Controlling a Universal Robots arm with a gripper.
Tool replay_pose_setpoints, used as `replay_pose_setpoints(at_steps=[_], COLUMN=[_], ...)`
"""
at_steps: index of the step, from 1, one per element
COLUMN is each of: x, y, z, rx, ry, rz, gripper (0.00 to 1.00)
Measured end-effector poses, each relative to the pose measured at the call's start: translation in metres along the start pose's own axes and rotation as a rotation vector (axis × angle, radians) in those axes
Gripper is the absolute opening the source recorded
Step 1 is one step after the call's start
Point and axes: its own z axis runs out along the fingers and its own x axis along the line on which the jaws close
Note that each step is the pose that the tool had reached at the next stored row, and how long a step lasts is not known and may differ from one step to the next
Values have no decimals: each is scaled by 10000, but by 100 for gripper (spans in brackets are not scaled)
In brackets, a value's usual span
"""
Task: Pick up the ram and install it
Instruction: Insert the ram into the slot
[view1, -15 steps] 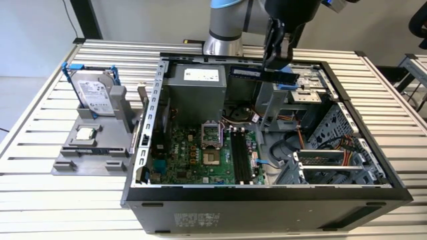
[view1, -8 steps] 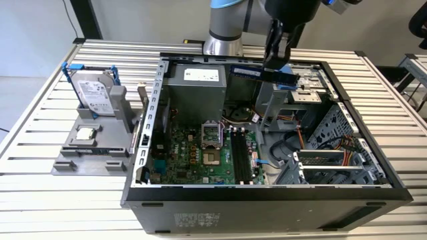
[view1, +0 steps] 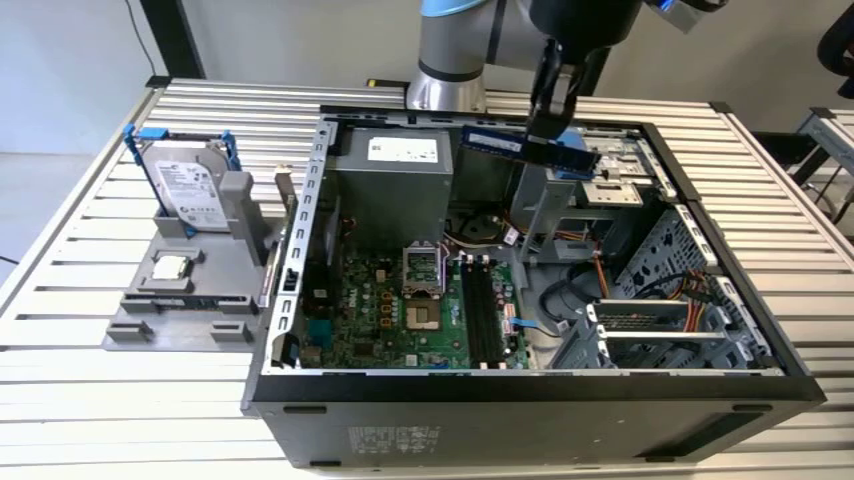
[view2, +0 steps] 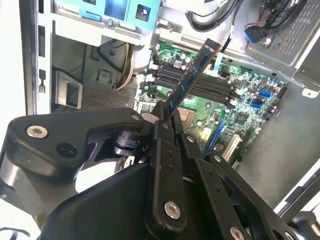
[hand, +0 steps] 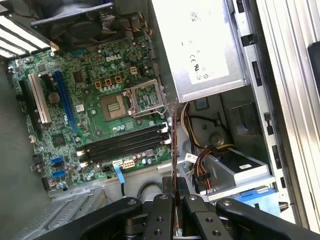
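above the open case (view1: 561, 400) the hand (view1: 546, 127) was clenched on the ram (view1: 514, 146), which looked light, stiff and fragile, best held by its flat faces.

Arm (view1: 454, 55) upright, wrist turned down — tool (view1: 545, 128) clamped on the ram (view1: 497, 143)

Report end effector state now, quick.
The end effector is closed on the ram, held above the motherboard; the ram is not yet seated in a slot.
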Motion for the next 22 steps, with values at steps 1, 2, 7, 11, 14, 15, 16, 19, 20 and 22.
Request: replay_pose_setpoints(at_steps=[1,2,7,11,14,15,16,19,20,22], x=[0,0,0,0,0,0,0,0,-1,0], y=[0,0,0,0,0,0,0,0,0,0], z=[0,0,0,0,0,0,0,-1,-1,-1], rx=[4,8,27,41,52,56,59,69,72,78], ry=[-2,-4,-14,-22,-28,-30,-32,-36,-36,-41], rz=[97,188,642,1001,1259,1341,1424,1659,1731,1882], gripper=[0,0,0,0,0,0,0,0,0,0])
